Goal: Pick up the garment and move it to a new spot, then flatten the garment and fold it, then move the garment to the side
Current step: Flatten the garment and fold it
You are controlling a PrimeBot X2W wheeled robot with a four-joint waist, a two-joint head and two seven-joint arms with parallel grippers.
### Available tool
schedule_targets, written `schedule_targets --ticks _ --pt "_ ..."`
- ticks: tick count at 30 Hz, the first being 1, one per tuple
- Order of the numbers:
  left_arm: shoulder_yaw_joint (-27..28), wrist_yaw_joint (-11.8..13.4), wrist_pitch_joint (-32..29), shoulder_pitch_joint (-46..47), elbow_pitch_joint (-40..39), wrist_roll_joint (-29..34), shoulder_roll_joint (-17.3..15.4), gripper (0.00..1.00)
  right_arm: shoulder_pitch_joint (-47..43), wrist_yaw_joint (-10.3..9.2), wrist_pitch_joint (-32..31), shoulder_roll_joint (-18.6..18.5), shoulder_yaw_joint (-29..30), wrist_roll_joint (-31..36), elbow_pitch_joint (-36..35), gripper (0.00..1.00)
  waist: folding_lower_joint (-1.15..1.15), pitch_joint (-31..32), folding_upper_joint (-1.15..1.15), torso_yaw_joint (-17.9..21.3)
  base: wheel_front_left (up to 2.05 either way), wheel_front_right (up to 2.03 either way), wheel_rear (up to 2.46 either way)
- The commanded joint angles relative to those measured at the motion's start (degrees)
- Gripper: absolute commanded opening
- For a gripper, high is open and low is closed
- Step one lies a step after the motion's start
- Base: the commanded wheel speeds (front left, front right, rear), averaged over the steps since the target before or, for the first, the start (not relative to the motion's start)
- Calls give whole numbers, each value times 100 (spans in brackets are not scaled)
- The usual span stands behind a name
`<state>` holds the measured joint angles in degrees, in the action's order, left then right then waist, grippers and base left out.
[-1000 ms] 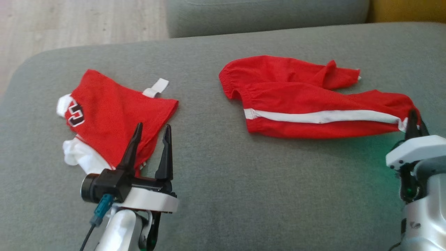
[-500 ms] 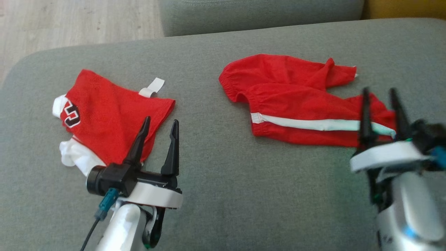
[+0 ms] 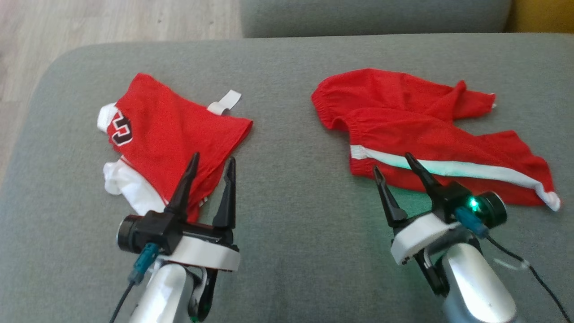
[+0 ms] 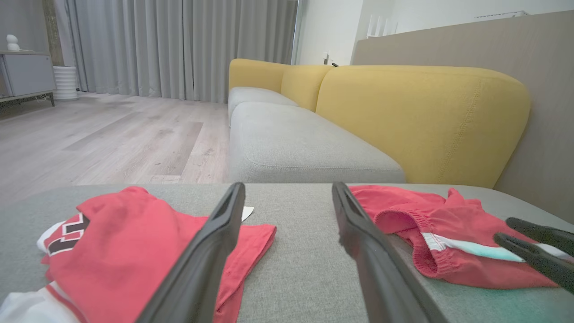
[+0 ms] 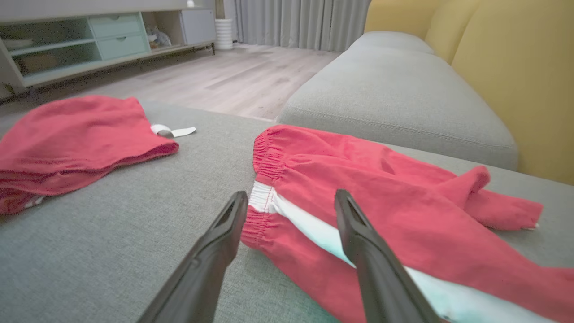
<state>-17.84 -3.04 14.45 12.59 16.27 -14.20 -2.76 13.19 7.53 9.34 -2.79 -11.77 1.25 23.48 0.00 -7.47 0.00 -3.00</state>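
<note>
The garment, red trousers (image 3: 426, 134) with a white side stripe, lies rumpled on the right half of the grey cushion (image 3: 291, 202). Its elastic waist points left and its leg ends trail right. My right gripper (image 3: 391, 162) is open and empty. It hovers at the near edge of the trousers (image 5: 381, 179) close to the waistband, and its fingertips (image 5: 341, 197) straddle the stripe's left end. My left gripper (image 3: 214, 157) is open and empty over the near right corner of a red jersey (image 3: 170, 130). From the left wrist I see the trousers (image 4: 448, 220) and the right gripper (image 4: 504, 229).
The red jersey (image 4: 134, 233) with white trim and a black-and-white letter lies crumpled on the cushion's left half. A bare grey strip separates the two garments. Another grey seat cushion (image 3: 372, 18) lies beyond, with yellow backrests (image 4: 421, 116) to the right. Wood floor (image 3: 112, 22) is at the far left.
My right gripper has opened and let go of the trousers' leg end, which now lies on the cushion. It has swung left to the waistband end. The head camera has shifted, and the left gripper stays put.
</note>
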Motion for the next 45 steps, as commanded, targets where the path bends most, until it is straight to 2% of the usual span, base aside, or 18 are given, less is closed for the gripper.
schedule_targets --ticks 1,16,18,19,27,35,40,41,42,45 --pt "102 25 55 210 -162 -49 -12 100 399 -4 -109 -9 -168 188 27 100 0 -83 0 -123 0 0 0" --pt "-16 93 55 385 -180 -171 -12 100 1129 -4 -556 -9 229 1102 1059 100 0 -420 0 -451 0 0 0" --pt "-16 104 55 403 -184 -186 -12 100 1169 -4 -561 -9 259 1134 1140 38 0 -440 0 -448 0 0 0" --pt "-13 109 55 409 -184 -190 -12 100 1189 -4 -546 -9 235 1142 1170 0 0 -446 0 -439 0 0 0" --pt "53 119 55 402 -122 -159 -12 100 1178 -4 -203 -9 -375 402 1088 0 0 -337 0 -273 0 0 0" --pt "229 54 55 255 -13 -57 -11 100 892 -4 -335 -9 -1247 -384 723 0 0 -84 0 -20 0 0 0" --pt "268 21 55 214 22 -3 -11 100 793 -4 -409 -9 -1443 -556 559 2 0 -1 0 65 0 0 0" --pt "272 16 55 214 24 5 -11 100 782 -4 -385 -9 -1418 -554 536 90 0 10 0 78 0 0 0" --pt "277 11 55 213 25 12 -11 100 758 -4 -386 -9 -1415 -605 526 100 0 23 0 92 0 0 0" --pt "298 -3 55 206 16 38 -11 100 721 -4 -343 -9 -1324 -684 448 100 0 43 0 154 0 0 0"
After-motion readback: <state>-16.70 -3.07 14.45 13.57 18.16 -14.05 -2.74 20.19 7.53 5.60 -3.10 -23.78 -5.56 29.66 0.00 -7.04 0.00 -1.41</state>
